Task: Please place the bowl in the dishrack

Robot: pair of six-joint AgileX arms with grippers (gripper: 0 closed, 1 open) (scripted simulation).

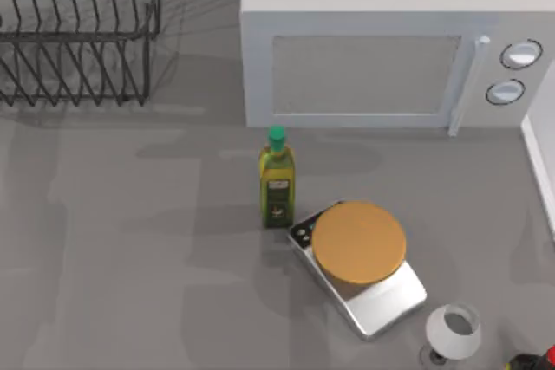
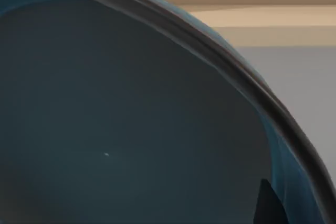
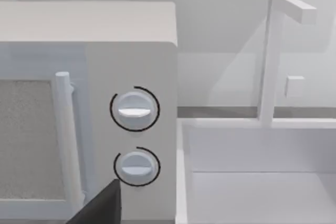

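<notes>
A: Where is the bowl [image 2: 121,129]?

B: Right up against the left wrist camera: a glossy blue inside with a dark rim curving across. A dark fingertip [image 2: 269,205] of the left gripper pokes in at the edge, but I cannot tell how far the jaws stand open or whether they grip the bowl.

A: And the dishrack [image 1: 78,32]?

B: At the table's far left, black wire with slanted tines.

A: Any writing?

B: The bottle [image 1: 277,181], green-capped, has a dark green label, too small to read. It stands just left of a scale [image 1: 381,301] carrying an orange disc [image 1: 358,243]. A white glass [image 1: 453,333] stands near the scale's right.

A: The right arm?

B: Its camera faces the microwave [image 3: 89,40] and its two dials [image 3: 134,109]. Jaw state: cannot tell.
</notes>
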